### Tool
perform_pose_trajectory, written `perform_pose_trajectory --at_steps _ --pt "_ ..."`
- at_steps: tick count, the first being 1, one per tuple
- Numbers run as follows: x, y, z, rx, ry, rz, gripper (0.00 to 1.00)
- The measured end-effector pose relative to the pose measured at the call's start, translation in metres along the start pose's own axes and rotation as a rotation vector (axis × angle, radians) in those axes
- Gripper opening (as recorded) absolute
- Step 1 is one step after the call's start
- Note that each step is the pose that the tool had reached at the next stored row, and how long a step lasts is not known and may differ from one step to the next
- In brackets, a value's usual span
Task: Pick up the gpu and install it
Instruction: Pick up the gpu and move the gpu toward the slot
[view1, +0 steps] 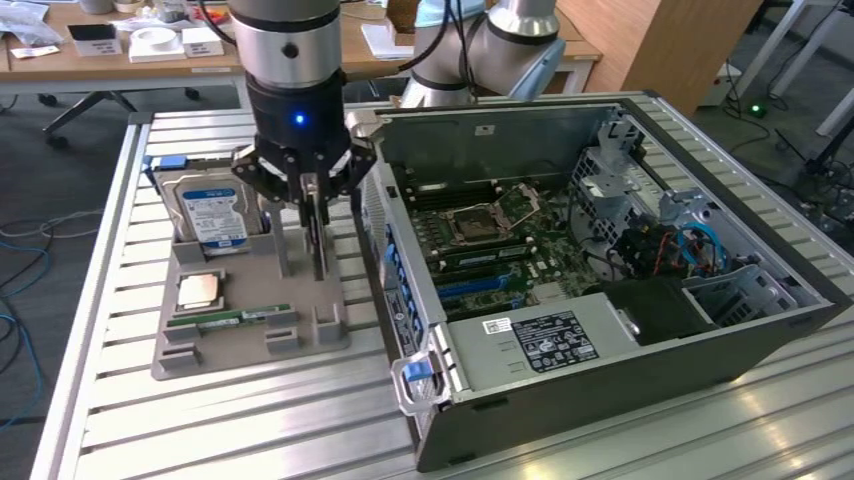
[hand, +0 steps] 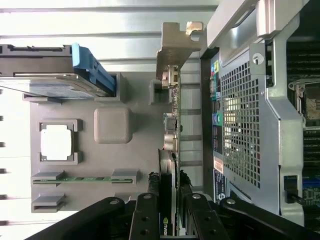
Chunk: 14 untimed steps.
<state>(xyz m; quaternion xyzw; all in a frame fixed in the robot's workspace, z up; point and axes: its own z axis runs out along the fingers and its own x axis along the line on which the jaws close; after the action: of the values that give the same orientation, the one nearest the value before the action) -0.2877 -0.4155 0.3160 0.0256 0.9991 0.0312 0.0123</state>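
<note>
The gripper (view1: 310, 220) is clamped on the gpu (hand: 171, 125), which is lifted out of its gray holder (view1: 227, 345); installing remains undone.

– What does the gpu (view1: 318, 250) look like?
– It is a thin, flat card. It is dark, with a tan-brown side. One end has a bent metal plate (hand: 176, 42). Near the other end is a small green mark.
– Is it lying flat?
– No. It is held upright, thin edge down.
– Where is it?
– Above the grey tray (hand: 135, 165), along the side next to the case (hand: 240, 125). It is close to the case but does not touch it.
– Is anything holding it?
– Yes. The gripper (hand: 170, 195) has a black finger on each flat side, pressed on the end far from the plate.
</note>
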Motion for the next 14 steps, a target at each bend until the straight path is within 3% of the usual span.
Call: perform_pose_trajectory --at_steps 14 --pt "-0.001 0.0025 -0.0396 -0.0001 -0.0006 0.000 0.26"
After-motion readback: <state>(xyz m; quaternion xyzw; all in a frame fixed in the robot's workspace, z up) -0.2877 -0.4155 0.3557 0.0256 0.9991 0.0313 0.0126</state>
